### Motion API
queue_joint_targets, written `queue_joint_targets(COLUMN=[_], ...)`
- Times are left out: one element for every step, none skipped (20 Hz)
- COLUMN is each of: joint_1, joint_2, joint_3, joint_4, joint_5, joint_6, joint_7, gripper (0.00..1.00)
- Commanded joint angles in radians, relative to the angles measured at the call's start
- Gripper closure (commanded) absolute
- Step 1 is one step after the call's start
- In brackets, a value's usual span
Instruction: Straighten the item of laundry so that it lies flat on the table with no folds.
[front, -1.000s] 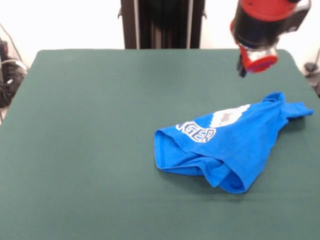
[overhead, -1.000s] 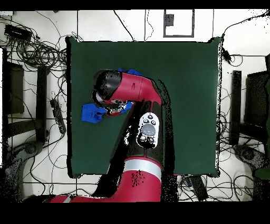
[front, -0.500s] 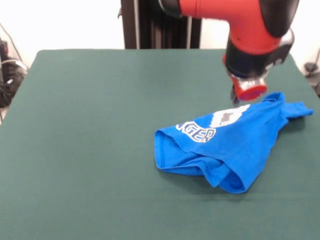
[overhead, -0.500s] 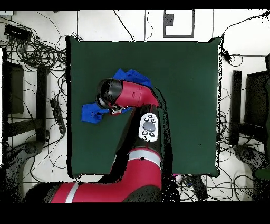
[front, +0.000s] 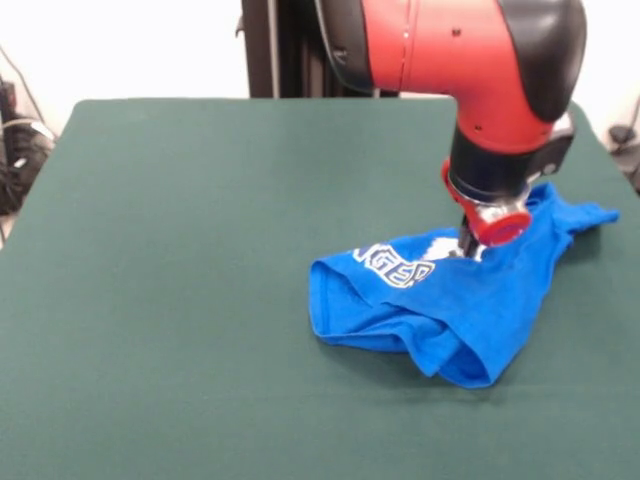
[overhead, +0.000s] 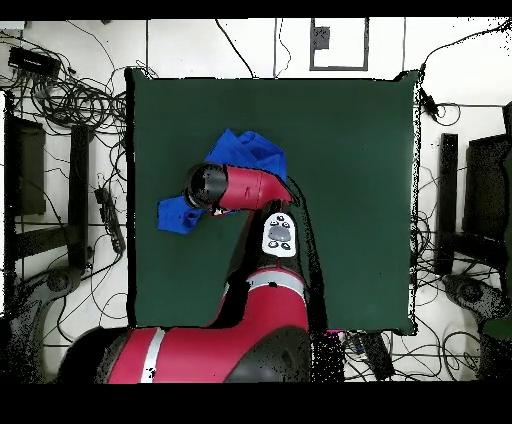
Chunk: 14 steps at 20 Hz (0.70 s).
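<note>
The item of laundry (front: 440, 300) is a bright blue T-shirt, crumpled and folded over itself on the right half of the dark green table (front: 200, 250). White lettering shows on its upper fold, and one sleeve sticks out to the far right. My gripper (front: 470, 245) is down on the shirt's upper middle, under the red and black wrist, and touches the cloth near the white print. In the overhead view the arm covers the shirt's middle. Blue cloth (overhead: 250, 155) shows above the arm there, and a sleeve end (overhead: 178, 215) lies at the table's (overhead: 350, 200) left edge.
The shirt lies close to one side edge of the table. Tangled cables (overhead: 70, 100) and dark equipment (overhead: 25, 170) lie on the floor around the table in the overhead view. The black pedestal column (front: 320, 45) stands behind the table's far edge.
The arm has come down from above the table's far right onto the shirt. The wrist now covers part of the white print. The shirt has hardly moved.
</note>
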Motion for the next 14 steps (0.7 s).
queue_joint_targets(joint_1=[-0.036,-0.046,-0.044,-0.055,-0.045,-0.048,-0.051,-0.055,-0.062,-0.074,-0.111,-0.122,-0.139,-0.138], joint_2=[0.046,0.043,0.042,0.037,0.028,0.023,0.015,0.008,-0.002,-0.009,-0.011,-0.017,-0.021,-0.024], joint_3=[0.175,0.183,0.179,0.188,0.173,0.171,0.163,0.154,0.157,0.169,0.208,0.219,0.24,0.242], joint_4=[0.099,0.1,0.091,0.087,0.077,0.074,0.064,0.054,0.049,0.047,0.042,0.042,0.041,0.04], joint_5=[-0.135,-0.164,-0.189,-0.22,-0.239,-0.264,-0.288,-0.313,-0.335,-0.354,-0.38,-0.396,-0.408,-0.416], joint_6=[-0.314,-0.384,-0.444,-0.488,-0.509,-0.551,-0.577,-0.603,-0.62,-0.651,-0.663,-0.666,-0.658,-0.656], joint_7=[-0.186,-0.179,-0.152,-0.15,-0.123,-0.104,-0.09,-0.076,-0.076,-0.07,-0.097,-0.098,-0.105,-0.097], gripper=[1.0,1.0,1.0,1.0,1.0,1.0,1.0,1.0,1.0,1.0,1.0,1.0,1.0,1.0])
